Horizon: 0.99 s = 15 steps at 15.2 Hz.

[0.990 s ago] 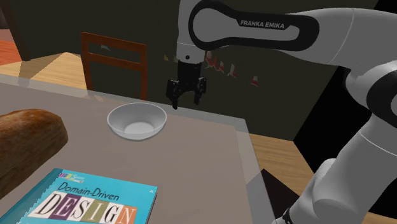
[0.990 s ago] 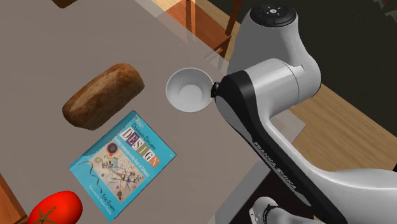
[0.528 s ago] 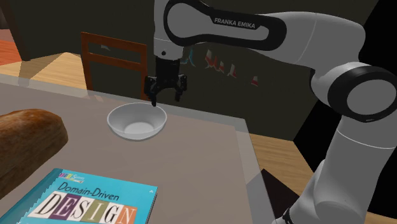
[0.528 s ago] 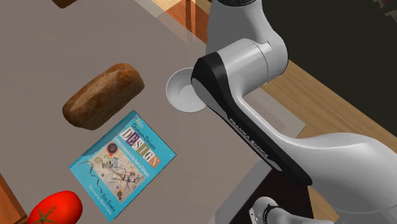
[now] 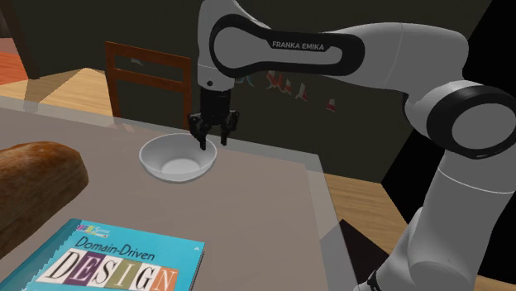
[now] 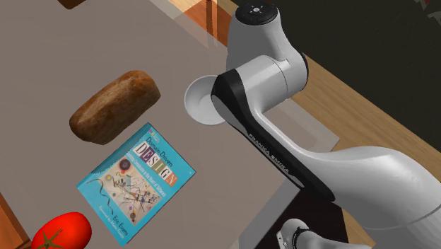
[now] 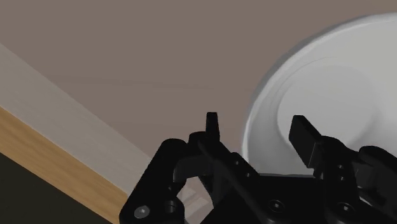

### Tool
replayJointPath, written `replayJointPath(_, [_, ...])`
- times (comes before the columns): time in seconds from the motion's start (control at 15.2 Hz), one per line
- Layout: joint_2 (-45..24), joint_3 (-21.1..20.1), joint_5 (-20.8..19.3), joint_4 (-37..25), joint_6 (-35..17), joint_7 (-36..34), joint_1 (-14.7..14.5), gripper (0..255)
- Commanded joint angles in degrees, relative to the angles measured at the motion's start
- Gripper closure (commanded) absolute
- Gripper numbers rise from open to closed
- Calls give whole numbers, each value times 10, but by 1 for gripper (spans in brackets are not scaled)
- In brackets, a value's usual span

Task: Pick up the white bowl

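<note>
White bowl (image 5: 176, 159) is seen on the table (image 5: 256, 207), its thin rim lying between the gripper (image 7: 257, 124) jaws, set apart, unclasped; judged light, stiff, slick, it is best pinched there

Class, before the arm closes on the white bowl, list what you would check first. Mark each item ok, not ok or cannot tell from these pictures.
1. Jaws open: ok; the gripper has them standing apart.
2. Rim of the white bowl between the jaws: ok; one jaw is outside it, one over the inside.
3. Jaws low enough to clasp the rim: cannot tell.
4. Bowl upright on the table: ok.
5. The bread and book apart from the bowl: ok.
</note>
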<state>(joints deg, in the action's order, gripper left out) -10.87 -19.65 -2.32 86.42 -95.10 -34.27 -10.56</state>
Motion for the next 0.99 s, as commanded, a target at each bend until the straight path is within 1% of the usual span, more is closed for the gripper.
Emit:
replayJointPath(0.0, [1,0,0,2,-2,0,0,255])
replayJointPath(0.53, [0,0,0,1,-2,0,0,255])
replayJointPath(0.92, [-10,-1,-3,-58,48,-2,-3,255])
